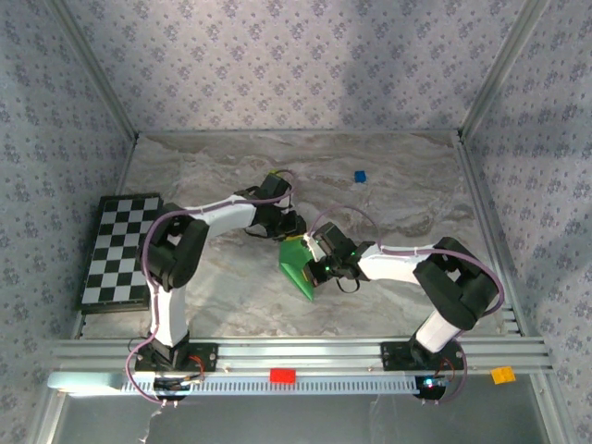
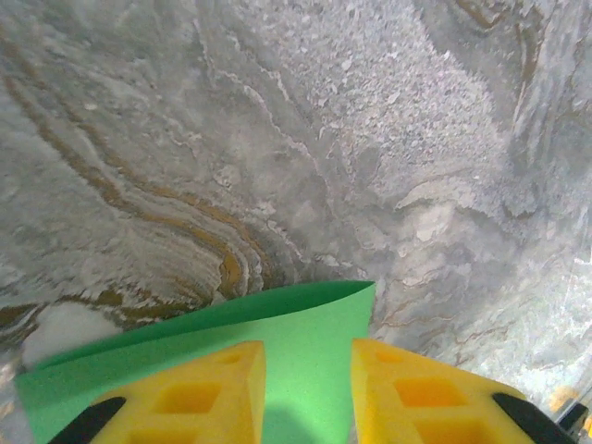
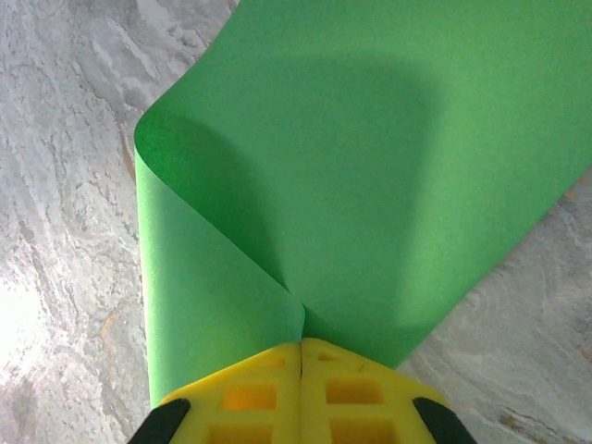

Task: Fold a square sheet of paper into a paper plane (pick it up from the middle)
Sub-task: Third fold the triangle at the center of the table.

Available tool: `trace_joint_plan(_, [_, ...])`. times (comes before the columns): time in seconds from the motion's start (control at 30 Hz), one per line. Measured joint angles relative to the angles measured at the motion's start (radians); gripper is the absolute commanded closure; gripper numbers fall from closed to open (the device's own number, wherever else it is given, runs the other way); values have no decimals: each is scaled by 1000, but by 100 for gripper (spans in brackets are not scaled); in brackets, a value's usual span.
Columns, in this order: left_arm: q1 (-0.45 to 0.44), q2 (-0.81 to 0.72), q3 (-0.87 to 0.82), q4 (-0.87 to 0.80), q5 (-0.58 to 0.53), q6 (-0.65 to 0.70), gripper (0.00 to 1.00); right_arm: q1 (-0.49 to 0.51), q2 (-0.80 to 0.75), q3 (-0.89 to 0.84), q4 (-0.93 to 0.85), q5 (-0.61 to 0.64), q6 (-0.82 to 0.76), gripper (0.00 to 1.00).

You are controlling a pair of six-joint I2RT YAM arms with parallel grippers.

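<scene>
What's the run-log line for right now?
left pincer: open over green sheet | right pincer: shut on green sheet, curled over | fold: unfinished

square sheet of paper (image 3: 370,166): bright green | table (image 2: 277,139): grey-brown marbling | checkerboard (image 1: 120,250): black-white squares | wall (image 1: 277,55): lilac floral

Smooth matt green square sheet of paper (image 3: 370,166), pinched by the right gripper (image 3: 302,344); fingers (image 3: 250,398) of yellow moulded plastic, faintly glossy; beyond them, matt marbled stone-look tabletop (image 3: 55,231).

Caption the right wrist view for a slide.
Right tool pinching the curled green paper sheet above the marble table.
</scene>
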Motion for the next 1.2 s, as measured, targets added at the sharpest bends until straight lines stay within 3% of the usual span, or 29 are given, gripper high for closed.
trace_joint_plan(0.17, [19,-127,-83,12,-32,-31,81,0,5,0,11,-3,2,100])
trace_joint_plan(0.4, [51,-385,-361,153,-10,-130,100,-2,5,0,15,-5,13,100])
trace_joint_plan(0.57, [21,-495,-540,323,33,-230,100,-2,6,-2,21,-5,31,100])
trace_joint_plan(0.73, [-37,-510,-660,449,40,-318,100,-2,9,-2,29,-5,47,100])
trace_joint_plan(1.0, [-89,-448,-716,624,44,-410,100,-2,11,-4,38,-3,58,100])
trace_joint_plan(1.2, [-106,-402,-719,661,44,-445,100,-2,11,-7,44,-3,64,100])
